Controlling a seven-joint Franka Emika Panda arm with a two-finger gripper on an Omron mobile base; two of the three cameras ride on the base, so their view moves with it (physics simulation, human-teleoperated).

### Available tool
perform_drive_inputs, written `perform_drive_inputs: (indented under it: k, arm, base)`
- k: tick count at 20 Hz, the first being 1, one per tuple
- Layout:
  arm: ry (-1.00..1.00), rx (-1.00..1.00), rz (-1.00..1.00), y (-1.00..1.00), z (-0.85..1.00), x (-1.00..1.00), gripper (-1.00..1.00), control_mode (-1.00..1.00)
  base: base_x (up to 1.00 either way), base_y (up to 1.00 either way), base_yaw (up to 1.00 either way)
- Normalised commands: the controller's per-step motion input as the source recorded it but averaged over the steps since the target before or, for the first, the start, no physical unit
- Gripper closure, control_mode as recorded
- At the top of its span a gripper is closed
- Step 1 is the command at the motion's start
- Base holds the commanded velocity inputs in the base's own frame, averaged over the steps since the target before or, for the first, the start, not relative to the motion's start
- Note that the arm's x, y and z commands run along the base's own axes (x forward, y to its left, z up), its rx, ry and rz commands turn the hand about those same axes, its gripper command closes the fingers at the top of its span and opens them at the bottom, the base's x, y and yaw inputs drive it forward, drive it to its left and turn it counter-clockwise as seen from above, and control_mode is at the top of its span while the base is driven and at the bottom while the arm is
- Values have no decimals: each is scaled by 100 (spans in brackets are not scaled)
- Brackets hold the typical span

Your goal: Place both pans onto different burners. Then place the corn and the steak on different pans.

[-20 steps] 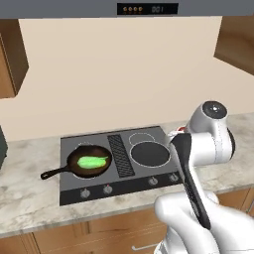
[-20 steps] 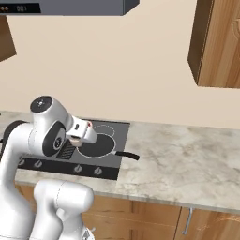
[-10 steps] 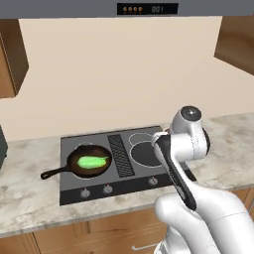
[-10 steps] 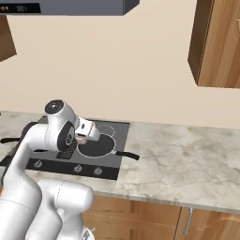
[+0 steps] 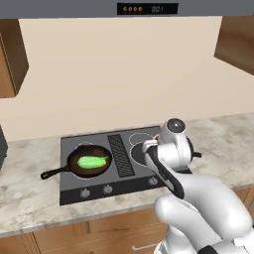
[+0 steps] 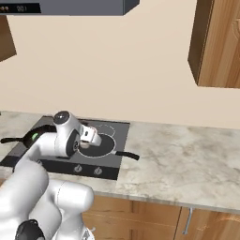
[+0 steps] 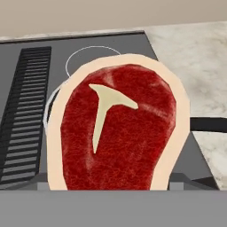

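Close against the hand camera, the steak (image 7: 116,128) — red, fat-rimmed, with a white T-shaped bone mark — is pinched in the gripper (image 6: 90,136), whose jaws stand wide around it. It hangs over the grey long-handled pan (image 6: 99,148) on the cooktop's (image 5: 99,191) right side, whose thin handle (image 6: 127,155) points toward the marble counter (image 6: 178,164). Left of the ribbed grille (image 5: 120,155), the cast-iron skillet (image 5: 74,166) sits on a burner with the green corn (image 5: 93,161) inside. Behind — a small back burner ring (image 7: 91,60).
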Motion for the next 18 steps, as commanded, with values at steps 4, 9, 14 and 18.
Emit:
perform_drive_inputs:
  k: [4,9,14,18]
  arm:
    - [0,0,0,0,-51,13,100,-100]
    - [0,1,0,0,-29,16,100,-100]
    - [0,0,0,0,-42,17,100,-100]
    - [0,0,0,0,-47,18,100,-100]
  base:
    - [0,0,0]
    - [0,0,0]
    - [0,0,0]
    - [0,0,0]
